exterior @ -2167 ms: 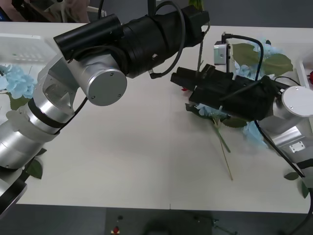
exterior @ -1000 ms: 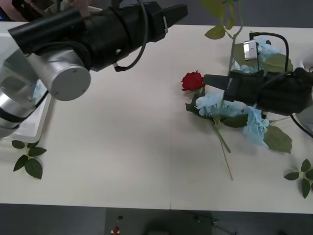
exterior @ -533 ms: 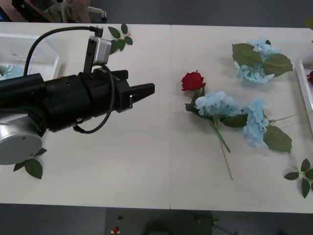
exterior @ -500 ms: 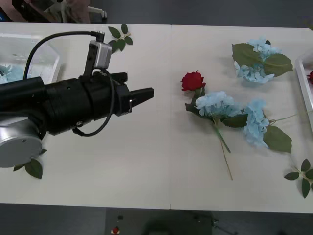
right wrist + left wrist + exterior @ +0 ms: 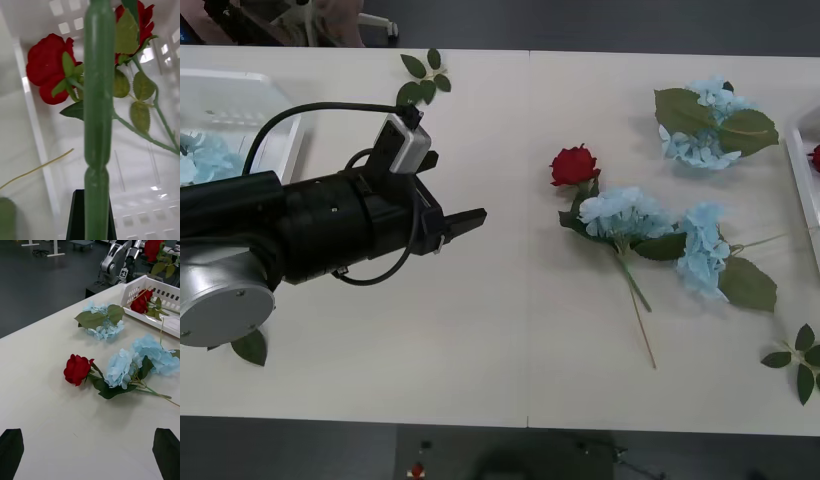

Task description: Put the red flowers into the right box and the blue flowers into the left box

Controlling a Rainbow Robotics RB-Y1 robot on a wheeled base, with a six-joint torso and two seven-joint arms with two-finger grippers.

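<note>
Your left gripper (image 5: 476,217) hangs over the bare middle of the table (image 5: 480,350), jaws spread wide and holding nothing; in the left wrist view its two black fingertips (image 5: 11,450) sit at the far corners, with the flowers ahead and well apart from them.

Your right gripper (image 5: 92,213) is over the right box (image 5: 33,157), and a thick green stem (image 5: 96,112) runs straight up from between its black fingers. You appear to be clamped on that stem, though the contact itself is hidden behind it. Two red blooms (image 5: 48,67) show past it inside the white slotted walls.

Out on the table, one of the red flowers (image 5: 574,165) lies beside a pair of the blue flowers (image 5: 620,212), its head just touching their leaves. A third blue cluster (image 5: 700,135) lies farther back, near the right box's rim (image 5: 802,190). The left box (image 5: 240,100) sits at the left edge with pale blue petals already inside.

Treat these as light and floppy: soft fabric heads that crush and slide, on thin wiry stems that flex. Take the stem just below the head, I judge, where it is firmest and clear of leaves. The rose's stem is tucked under blue leaves, so expect the neighbours to drag along.
</note>
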